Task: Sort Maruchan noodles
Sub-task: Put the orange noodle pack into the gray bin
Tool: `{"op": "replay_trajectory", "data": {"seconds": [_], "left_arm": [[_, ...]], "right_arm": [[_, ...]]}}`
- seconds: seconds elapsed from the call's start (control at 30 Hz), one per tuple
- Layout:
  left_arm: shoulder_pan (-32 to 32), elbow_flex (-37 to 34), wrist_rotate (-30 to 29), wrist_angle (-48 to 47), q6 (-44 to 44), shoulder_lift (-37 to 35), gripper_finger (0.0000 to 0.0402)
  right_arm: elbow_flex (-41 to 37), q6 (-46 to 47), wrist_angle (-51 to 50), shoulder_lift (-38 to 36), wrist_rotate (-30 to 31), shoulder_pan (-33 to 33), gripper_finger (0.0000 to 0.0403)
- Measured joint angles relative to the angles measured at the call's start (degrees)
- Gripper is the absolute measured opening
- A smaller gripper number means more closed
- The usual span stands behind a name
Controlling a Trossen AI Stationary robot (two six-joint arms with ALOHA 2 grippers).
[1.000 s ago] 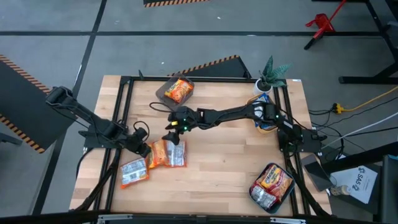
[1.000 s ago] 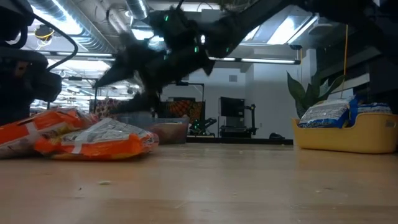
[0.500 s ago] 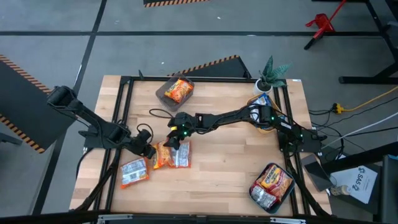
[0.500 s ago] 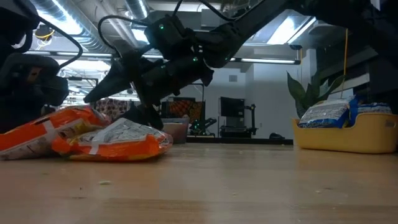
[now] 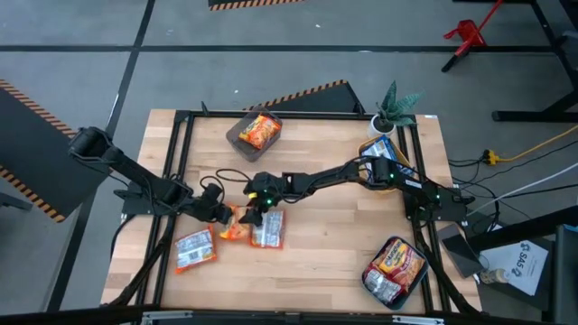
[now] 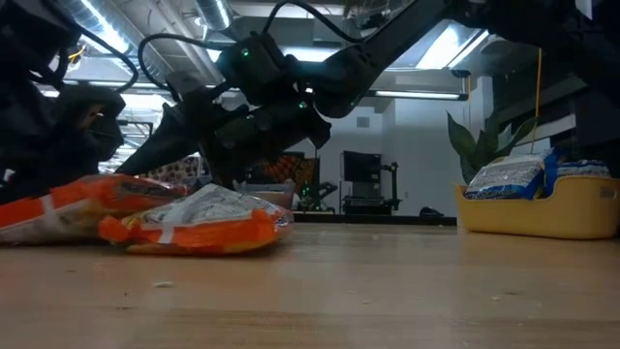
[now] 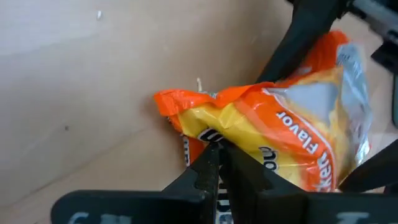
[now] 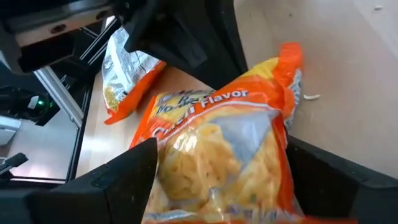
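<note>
- On the worktop (image 5: 334, 226), toward its nine o'clock side, an orange packet (image 5: 267, 227) was straddled by the right pincer (image 5: 259, 209), whose jaws stood spread wide on either side of it without yet pressing in.
- The left pincer (image 5: 224, 214) lay just beside it at nine o'clock, clenched; in the left wrist view its tips appeared pinched at the edge of the same orange packet (image 7: 273, 149), though a firm hold could not be confirmed.
- Compared with a second ago, the right arm had been brought down and toward six o'clock, and the packet pair had been shifted toward three o'clock and pulled slightly apart.
- This was judged to mean that one packet was being singled out for pickup.
- Another orange-and-silver packet (image 5: 193, 250) lay at seven o'clock, well apart from any container.
- Sorted packets were seen in the grey tray (image 5: 237, 137) at twelve o'clock, the yellow bin (image 6: 542, 218) at two o'clock and a tray (image 5: 368, 277) at five o'clock.
</note>
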Motion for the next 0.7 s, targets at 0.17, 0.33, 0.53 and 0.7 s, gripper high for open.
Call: {"op": "replay_trajectory", "data": {"seconds": [0.17,0.33,0.53,0.7], "left_arm": [[0.9,0.0,-2.2,2.0,-0.1,0.8,0.0019],[1.0,0.0,-3.1,2.4,-0.1,0.8,0.0019],[1.0,0.0,-3.7,2.6,-0.1,0.8,0.0019],[1.0,0.0,-3.8,3.0,-0.2,-1.0,0.0019]], "right_arm": [[0.0,0.0,-0.3,0.0,-2.5,-0.1,0.0272],[0.0,-0.1,-0.6,0.0,-3.7,0.0,0.0189],[0.0,-0.1,-0.8,0.0,-4.1,-0.3,0.0088],[0.0,0.0,-1.0,0.0,-5.9,-1.1,0.0015]]}}
